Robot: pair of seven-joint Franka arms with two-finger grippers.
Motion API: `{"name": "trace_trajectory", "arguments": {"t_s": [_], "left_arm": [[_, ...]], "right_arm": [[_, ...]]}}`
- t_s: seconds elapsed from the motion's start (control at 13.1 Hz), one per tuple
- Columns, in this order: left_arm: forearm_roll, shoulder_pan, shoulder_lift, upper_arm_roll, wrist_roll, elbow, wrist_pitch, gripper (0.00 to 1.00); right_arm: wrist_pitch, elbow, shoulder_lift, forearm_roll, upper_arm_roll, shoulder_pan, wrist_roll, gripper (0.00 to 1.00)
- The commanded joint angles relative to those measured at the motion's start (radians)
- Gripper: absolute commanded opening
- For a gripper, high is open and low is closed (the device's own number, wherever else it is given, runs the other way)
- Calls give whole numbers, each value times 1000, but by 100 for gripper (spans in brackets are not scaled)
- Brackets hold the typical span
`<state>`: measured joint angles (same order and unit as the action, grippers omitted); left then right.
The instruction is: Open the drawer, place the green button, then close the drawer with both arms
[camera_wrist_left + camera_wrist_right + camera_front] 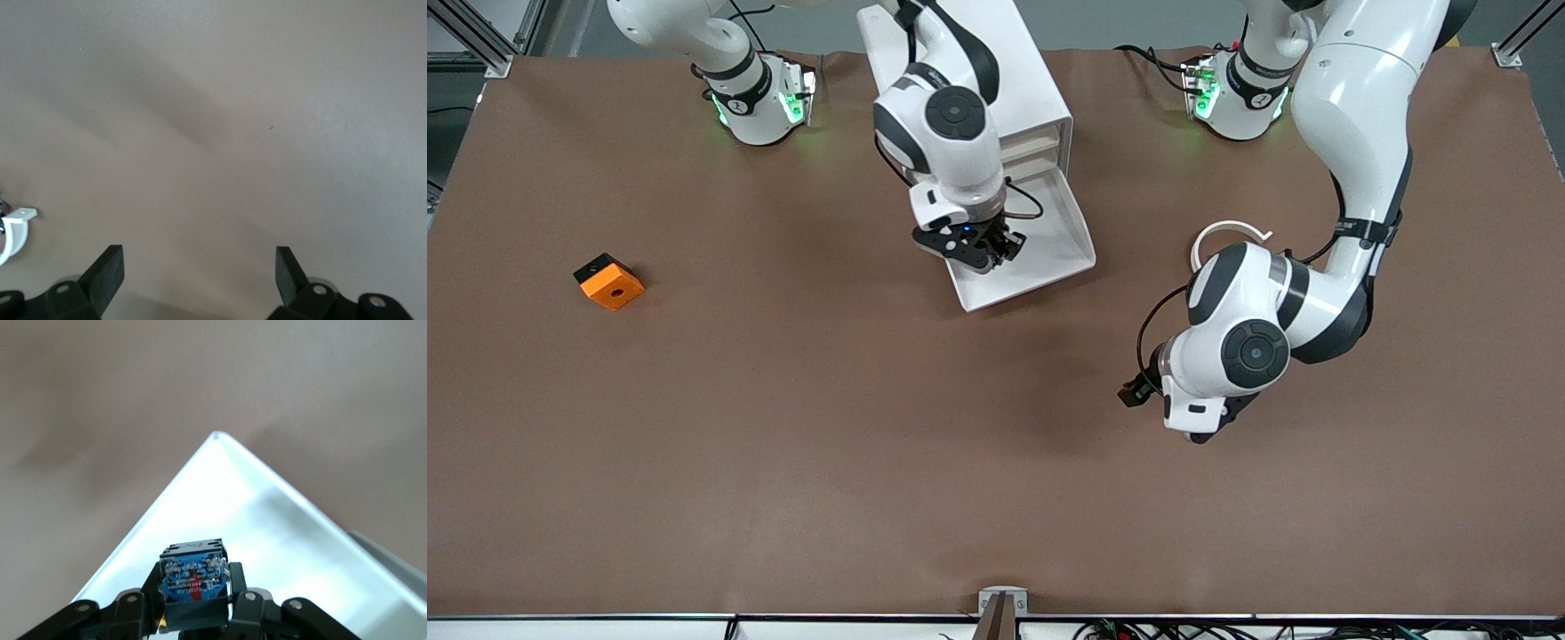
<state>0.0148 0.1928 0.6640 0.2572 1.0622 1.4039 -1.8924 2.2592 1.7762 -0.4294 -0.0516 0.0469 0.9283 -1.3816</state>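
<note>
The white cabinet [1032, 98] stands between the two arm bases. Its bottom drawer [1049, 267] is pulled out toward the front camera. My right gripper [991, 253] hangs over the open drawer and is shut on the button [193, 577]. The button's bluish base faces the wrist camera and the white drawer floor [280, 527] lies beneath it. In the front view the gripper hides the button. My left gripper [1214, 422] is open and empty over bare table toward the left arm's end; its fingers [110, 267] stand wide apart.
An orange block [608, 281] with a black face lies toward the right arm's end of the table. A white curved strip [1227, 233] lies on the table by my left arm; it also shows in the left wrist view [17, 233].
</note>
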Motion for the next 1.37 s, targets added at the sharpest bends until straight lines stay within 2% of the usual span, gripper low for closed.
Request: {"name": "trace_trajectory", "arguments": {"t_s": [0.0,0.15,0.46,0.53,0.61,0.76,0.92,1.15,1.3], "left_arm": [[17,-12,-101,7,-34,130,-51,100],[19,-1,-113,7,-34,156,-89,100],[39,-1,-115,7,-34,164,-103,100],[39,-1,-115,7,-34,165,-105,100],[39,0,-115,8,-34,168,-109,100],[39,36,-107,7,-33,181,-146,100],[40,74,-86,7,-21,194,-169,100],[42,170,-52,1,22,205,-194,100],[109,209,-41,7,117,205,-195,100]], "right_arm": [[12,-24,-35,56,14,35,-225,0],[23,-23,-61,102,13,55,-298,0],[57,-35,-100,111,13,63,-300,0],[56,-40,-100,108,13,57,-292,68],[50,-47,-100,110,16,63,-298,100],[36,-79,-95,108,19,43,-280,100],[-68,-174,-92,99,17,-3,-226,100],[-283,-323,-88,90,11,-104,-29,100],[-348,-327,-45,75,13,-187,169,100]]}}
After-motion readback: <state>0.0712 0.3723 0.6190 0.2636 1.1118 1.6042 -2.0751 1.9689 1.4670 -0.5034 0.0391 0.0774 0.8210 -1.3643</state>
